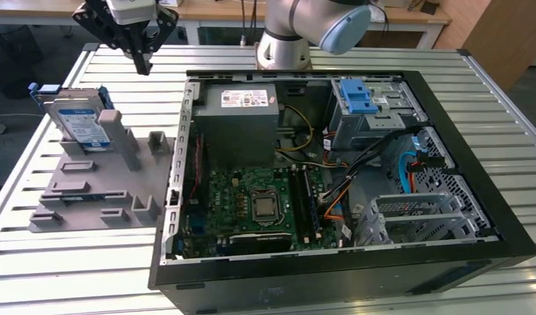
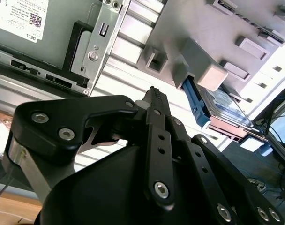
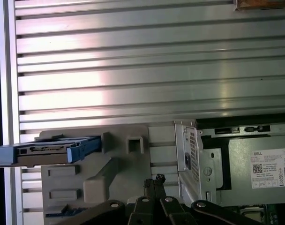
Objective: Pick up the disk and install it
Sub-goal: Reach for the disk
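Observation:
The disk [image 1: 79,123], a silver drive with a white-and-blue label and blue side rails, stands on edge, leaning in the grey holder [image 1: 92,190] at the exterior view's left. In the first wrist view the disk [image 3: 48,150] appears edge-on, and in the second wrist view the disk [image 2: 224,104] shows behind the holder's blocks. My gripper [image 1: 144,65] hangs above the slatted table, beyond the disk and a little toward the exterior view's right, well apart from it. Its black fingertips [image 3: 156,180] are together with nothing between them, as the gripper [image 2: 154,96] also shows.
An open computer case [image 1: 176,197] lies on the slatted metal table [image 1: 102,262], right beside the holder. Inside are a grey power supply box [image 1: 241,118], the motherboard [image 1: 259,203] and a drive bay with a blue ridged clip [image 1: 359,98]. The arm's base [image 1: 285,49] stands behind the case.

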